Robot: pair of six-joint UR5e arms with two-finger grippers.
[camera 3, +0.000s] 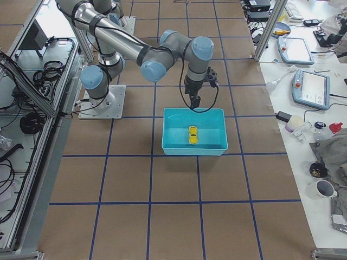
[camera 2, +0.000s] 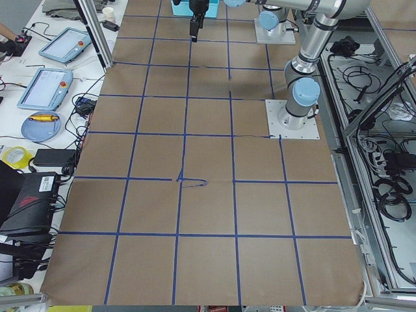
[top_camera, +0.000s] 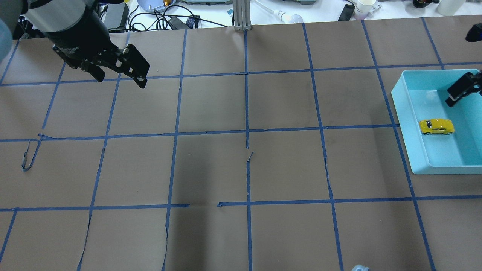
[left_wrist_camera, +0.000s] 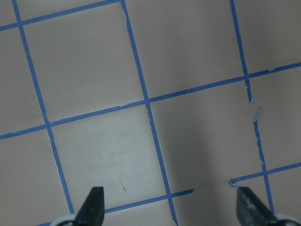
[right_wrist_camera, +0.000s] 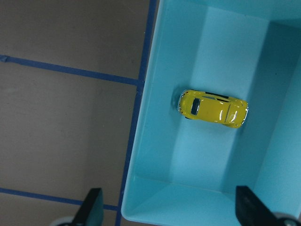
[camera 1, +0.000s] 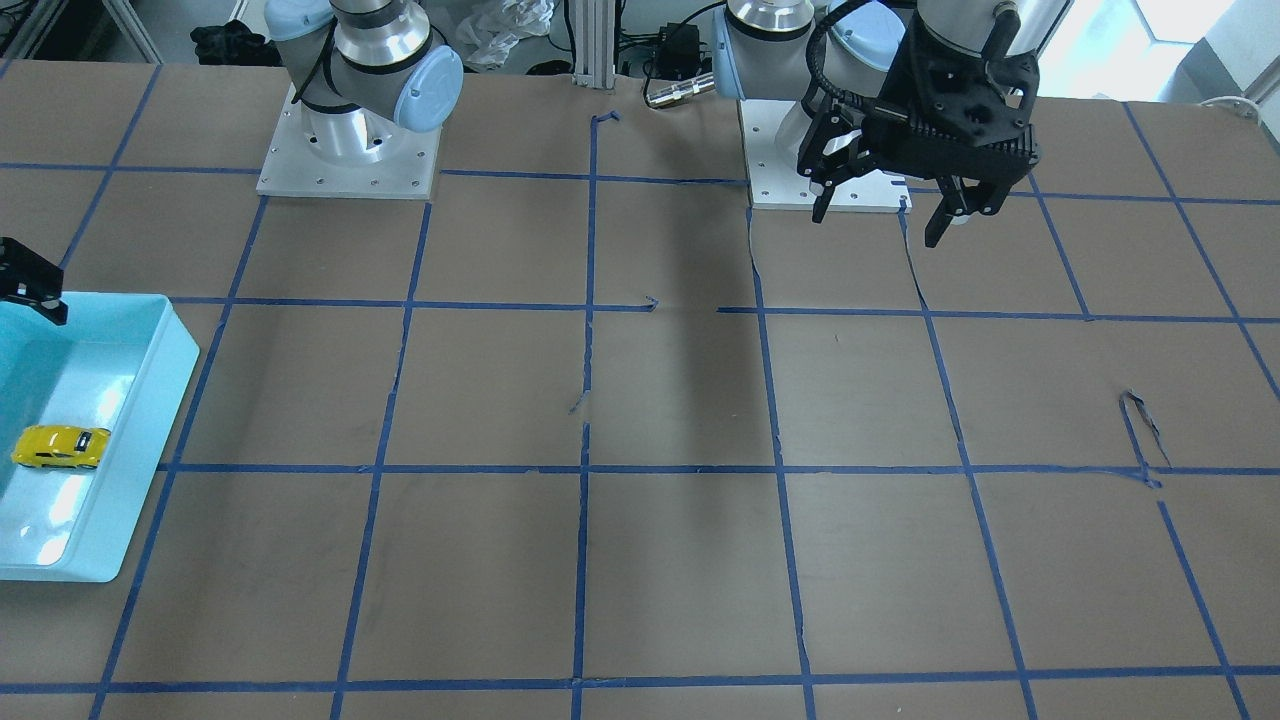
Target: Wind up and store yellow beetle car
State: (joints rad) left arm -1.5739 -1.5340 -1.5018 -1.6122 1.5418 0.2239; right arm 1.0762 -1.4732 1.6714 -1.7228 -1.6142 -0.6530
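This is a robotics laboratory. Two industrial robot arms [camera 3: 124,47] stand bolted through metal base plates [camera 1: 348,182] to a large table [top_camera: 211,169], which is covered in brown paper and marked into squares with blue tape [top_camera: 246,113]. Aluminium framing [top_camera: 242,15] rises at the table's far edge. Side benches carry teach pendants [camera 3: 309,88], a power brick [camera 2: 55,156] and a mug [camera 3: 324,188], and loose cables [camera 2: 383,188] lie beside the table.

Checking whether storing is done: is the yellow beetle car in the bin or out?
In: the yellow beetle car rests on its wheels on the floor of the light-blue bin, walled all around.
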